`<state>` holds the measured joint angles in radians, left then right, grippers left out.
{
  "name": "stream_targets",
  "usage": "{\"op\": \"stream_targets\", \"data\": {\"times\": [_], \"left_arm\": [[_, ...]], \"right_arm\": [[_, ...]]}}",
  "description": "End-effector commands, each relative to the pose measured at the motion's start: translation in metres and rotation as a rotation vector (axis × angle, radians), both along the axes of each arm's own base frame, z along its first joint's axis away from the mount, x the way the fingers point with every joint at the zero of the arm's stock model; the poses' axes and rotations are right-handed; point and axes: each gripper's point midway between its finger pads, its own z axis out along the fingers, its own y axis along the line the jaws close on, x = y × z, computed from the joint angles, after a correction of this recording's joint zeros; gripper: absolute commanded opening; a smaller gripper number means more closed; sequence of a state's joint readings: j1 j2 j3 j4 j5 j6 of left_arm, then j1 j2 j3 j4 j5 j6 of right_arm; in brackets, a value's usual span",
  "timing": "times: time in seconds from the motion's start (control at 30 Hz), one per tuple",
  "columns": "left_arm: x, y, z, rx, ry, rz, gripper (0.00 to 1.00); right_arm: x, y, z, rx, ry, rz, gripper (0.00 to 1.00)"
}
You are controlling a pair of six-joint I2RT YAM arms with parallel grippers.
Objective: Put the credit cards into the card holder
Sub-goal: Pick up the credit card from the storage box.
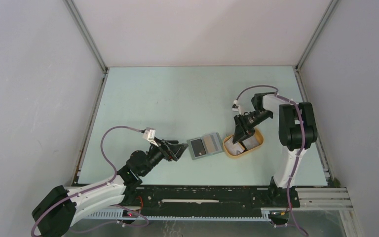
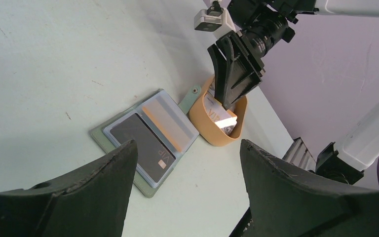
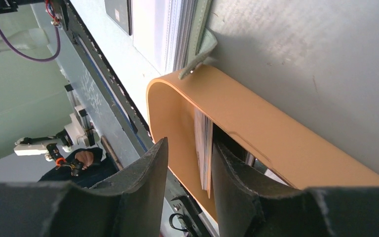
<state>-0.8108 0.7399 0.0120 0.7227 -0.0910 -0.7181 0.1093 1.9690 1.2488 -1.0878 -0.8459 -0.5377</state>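
R end effector [image 1: 237, 138] sits inside tan-yellow oval tray [image 3: 256, 128]. Jaws slightly apart, astride pale grey-white plastic card [image 3: 203, 148] standing on edge. One finger [image 3: 232, 187] touches it, gap on other side. L end effector [image 1: 181, 151] spread wide, low over bench [image 1: 177, 98]. Open grey-green bifold wallet [image 1: 205, 146] w/ black card [image 2: 143, 145] in it lies just ahead.

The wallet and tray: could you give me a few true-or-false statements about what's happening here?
1. A black card lies in the open card holder. True.
2. The left gripper grips a card. False: it is open and empty, near the card holder.
3. The right gripper reaches into the tan tray, fingers either side of a pale card. True.
4. The tan tray sits far from the card holder. False: they lie side by side.
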Motion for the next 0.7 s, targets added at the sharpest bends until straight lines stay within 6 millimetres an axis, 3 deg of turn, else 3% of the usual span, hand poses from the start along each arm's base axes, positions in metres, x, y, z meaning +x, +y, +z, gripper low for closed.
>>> {"op": "stream_targets", "data": {"times": [0.0,0.4,0.67], "left_arm": [[-0.003,0.004,-0.01,0.008,0.008,-0.002,0.8],[-0.004,0.006,-0.012,0.005,0.009,0.004,0.8],[-0.005,0.007,-0.013,0.004,0.01,0.008,0.81]], "right_arm": [[0.007,-0.003,0.023,0.063,-0.055,-0.017,0.45],[0.005,-0.007,0.014,0.038,-0.027,-0.012,0.41],[-0.007,0.009,0.007,0.045,0.014,0.048,0.45]]}}
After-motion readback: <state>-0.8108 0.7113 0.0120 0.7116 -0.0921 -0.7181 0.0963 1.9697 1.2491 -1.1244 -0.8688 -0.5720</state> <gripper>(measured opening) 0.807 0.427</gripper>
